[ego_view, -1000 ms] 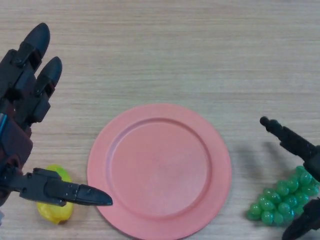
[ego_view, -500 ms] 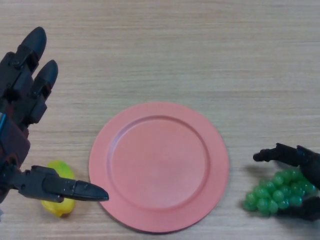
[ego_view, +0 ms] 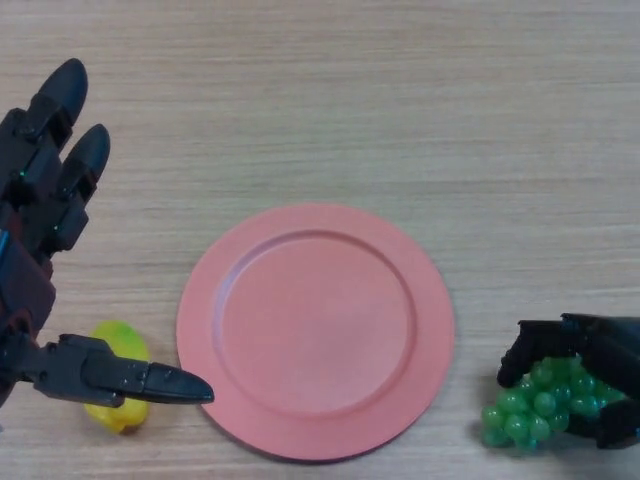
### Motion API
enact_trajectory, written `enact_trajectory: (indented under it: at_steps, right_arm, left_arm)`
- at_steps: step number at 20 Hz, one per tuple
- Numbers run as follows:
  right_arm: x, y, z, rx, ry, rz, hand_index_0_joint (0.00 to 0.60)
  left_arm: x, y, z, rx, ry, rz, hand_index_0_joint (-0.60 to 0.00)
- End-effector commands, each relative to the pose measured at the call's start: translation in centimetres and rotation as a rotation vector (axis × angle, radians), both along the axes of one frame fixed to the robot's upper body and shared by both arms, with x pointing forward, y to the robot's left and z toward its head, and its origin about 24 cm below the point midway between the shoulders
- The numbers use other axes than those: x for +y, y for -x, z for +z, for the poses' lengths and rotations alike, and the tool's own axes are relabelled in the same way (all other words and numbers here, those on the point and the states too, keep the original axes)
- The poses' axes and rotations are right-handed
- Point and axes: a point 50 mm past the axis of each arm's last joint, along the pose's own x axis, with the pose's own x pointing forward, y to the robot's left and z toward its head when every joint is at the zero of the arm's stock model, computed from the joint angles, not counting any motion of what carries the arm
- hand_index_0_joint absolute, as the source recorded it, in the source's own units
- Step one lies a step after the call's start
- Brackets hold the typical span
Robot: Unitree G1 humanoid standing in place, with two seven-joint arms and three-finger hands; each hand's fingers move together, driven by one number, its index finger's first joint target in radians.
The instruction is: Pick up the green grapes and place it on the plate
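Observation:
The green grapes lie on the wooden table at the lower right, to the right of the pink plate. My right hand comes in from the right edge and its fingers curl over and round the bunch, with the thumb below it. The grapes rest on the table. The plate is bare. My left hand hangs open at the left edge, fingers straight, thumb pointing toward the plate's lower left rim.
A yellow lemon lies on the table at the lower left, partly under my left thumb and just left of the plate. Bare wooden table stretches across the far half.
My right hand's fingers have come down and curled round the grapes, which shifted slightly left. The left hand has barely moved.

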Motion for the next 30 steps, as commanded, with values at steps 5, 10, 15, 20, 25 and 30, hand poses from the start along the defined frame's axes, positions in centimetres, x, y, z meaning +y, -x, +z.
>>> enact_trajectory:
  at_steps: [5,10,15,20,25,30]
  right_arm:
    - [4.7,-1.2,11.8,-0.319,-0.267,-0.034,0.6]
    - [10.2,-1.6,14.8,-0.374,-0.314,0.054,0.6]
    - [12.6,-2.5,15.7,-0.405,-0.248,0.038,0.4]
    - [13.3,-1.6,17.1,-0.315,-0.497,0.043,0.0]
    - [10.2,0.3,17.5,-0.269,-0.73,-0.012,0.0]
    - [7.6,3.3,16.9,-0.256,-1.006,-0.066,0.0]
  left_arm:
    - [0.2,0.8,2.9,-0.215,-0.04,-0.021,0.0]
    - [1.0,0.5,3.0,-0.222,0.01,0.001,0.0]
    - [2.1,0.3,3.3,-0.233,0.041,0.02,0.0]
    - [3.0,-0.1,3.2,-0.241,0.025,0.04,0.0]
    - [3.2,-0.2,3.4,-0.246,0.018,0.033,0.0]
    - [3.2,-0.1,3.4,-0.25,0.025,0.024,0.0]
